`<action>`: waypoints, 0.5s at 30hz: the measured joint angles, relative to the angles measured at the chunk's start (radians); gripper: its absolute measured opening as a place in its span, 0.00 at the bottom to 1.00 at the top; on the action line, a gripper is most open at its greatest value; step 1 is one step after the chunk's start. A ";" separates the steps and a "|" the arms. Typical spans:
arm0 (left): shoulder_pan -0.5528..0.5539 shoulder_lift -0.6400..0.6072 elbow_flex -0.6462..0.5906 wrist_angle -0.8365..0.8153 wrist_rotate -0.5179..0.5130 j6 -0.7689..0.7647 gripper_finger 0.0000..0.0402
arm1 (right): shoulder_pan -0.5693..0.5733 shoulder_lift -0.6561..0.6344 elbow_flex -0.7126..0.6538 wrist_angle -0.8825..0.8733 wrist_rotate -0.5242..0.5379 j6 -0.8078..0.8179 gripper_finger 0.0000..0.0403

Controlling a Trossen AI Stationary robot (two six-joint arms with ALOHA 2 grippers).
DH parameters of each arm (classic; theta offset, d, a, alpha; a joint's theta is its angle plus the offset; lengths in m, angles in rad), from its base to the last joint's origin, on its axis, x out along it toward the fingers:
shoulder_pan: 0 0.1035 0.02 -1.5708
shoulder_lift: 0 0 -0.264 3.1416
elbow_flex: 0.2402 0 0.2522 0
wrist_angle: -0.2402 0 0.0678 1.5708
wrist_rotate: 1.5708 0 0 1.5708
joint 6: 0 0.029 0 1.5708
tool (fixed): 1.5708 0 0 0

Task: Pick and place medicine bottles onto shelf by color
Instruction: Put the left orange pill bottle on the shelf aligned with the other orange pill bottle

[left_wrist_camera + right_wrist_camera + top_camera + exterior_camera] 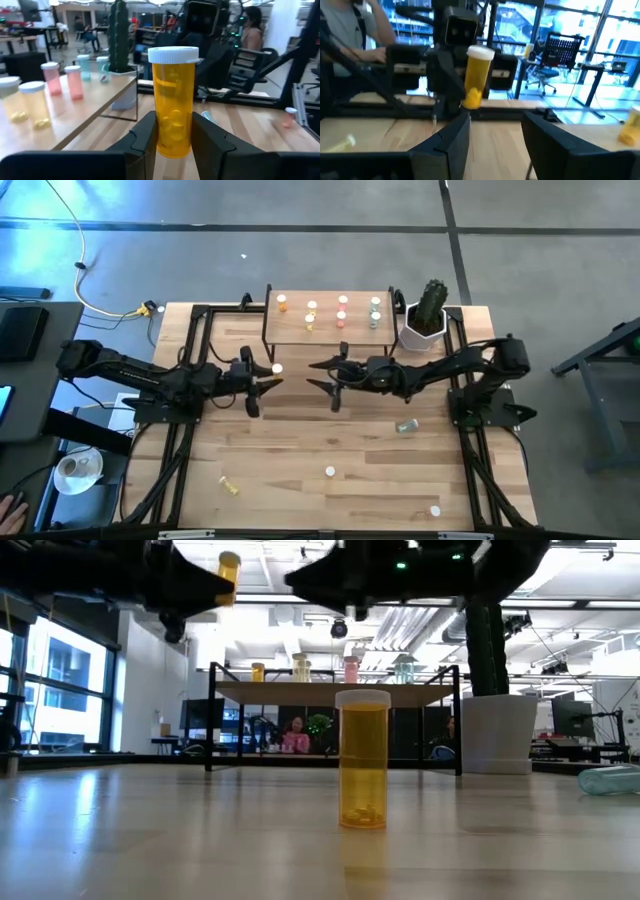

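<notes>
Bench: pale wood planks (330,440) are carrying both arms and scattered bottles.
Left gripper (172,142): clenching an upright orange bottle (173,100), carrying it above the bench, near the shelf (325,330).
Right gripper (495,132): hanging released, empty.
Advice: keep it upright; lower beside the orange bottle on the shelf.
Materials: translucent plastic cylinders, white caps; shelf is wood on thin black legs.
</notes>
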 joint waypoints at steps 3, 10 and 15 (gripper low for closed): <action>0.000 0.000 0.000 0.014 0.026 0.034 0.22 | 0.000 0.055 0.058 0.001 -0.037 -0.001 0.42; 0.003 0.003 0.000 0.003 0.027 0.090 0.22 | 0.000 0.182 0.228 -0.052 -0.087 -0.035 0.42; 0.003 0.003 0.000 -0.001 0.022 0.114 0.22 | -0.010 0.214 0.296 -0.110 -0.089 -0.036 0.42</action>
